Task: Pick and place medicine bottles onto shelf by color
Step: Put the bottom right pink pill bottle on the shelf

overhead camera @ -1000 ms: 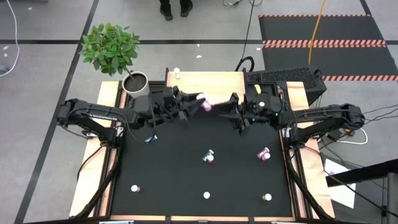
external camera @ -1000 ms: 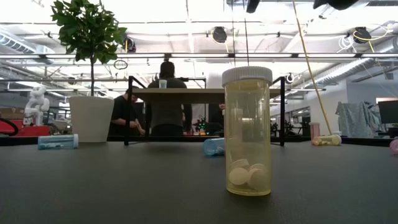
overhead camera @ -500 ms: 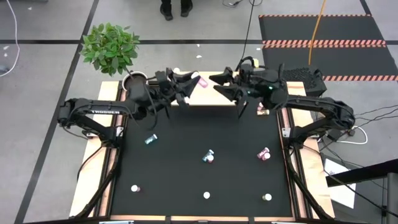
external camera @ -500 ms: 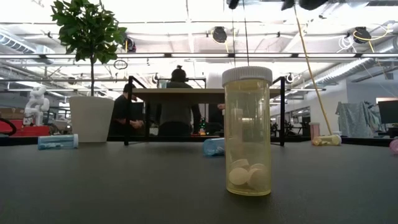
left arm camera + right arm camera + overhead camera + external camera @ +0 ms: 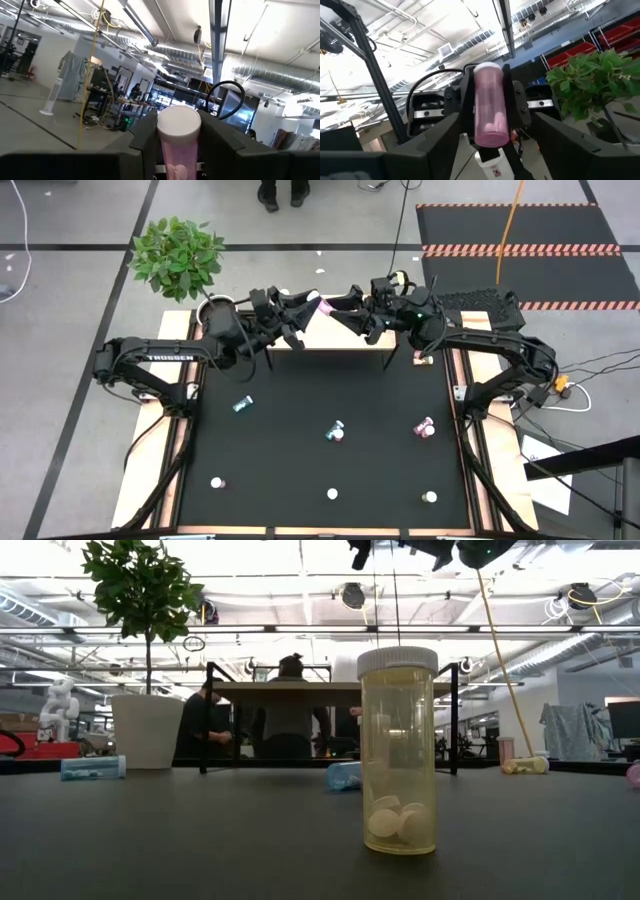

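Note:
A pink medicine bottle [image 5: 322,307] with a white cap [image 5: 179,121] hangs in the air above the light wood shelf [image 5: 345,335] at the table's far edge. My left gripper [image 5: 310,308] is shut on it. My right gripper [image 5: 341,314] is shut on the bottle too, from its right. Its fingers [image 5: 437,145] show close against either side of the bottle [image 5: 490,107]. Several other bottles lie or stand on the black table: teal [image 5: 241,404], a teal and pink pair [image 5: 337,431] and pink [image 5: 425,426]. My left gripper pinches the pink bottle's body [image 5: 176,162] between its two fingers, one on each side. The capped end sticks out past the fingertips. The fingers come from the table's left and slant upward. The bottle is lifted clear above the shelf, cap end uppermost.
A white plant pot [image 5: 216,308] with a leafy plant [image 5: 178,255] stands at the shelf's left end, beside my left arm. Upright bottles stand near the front edge [image 5: 332,494], and a yellow one [image 5: 398,750] stands close to the low camera. People sit beyond the table.
My left gripper has carried the pink bottle up and toward the table's far edge, from in front of the shelf to above it. My right gripper has risen too. It went toward the far edge, then leftward toward the bottle.

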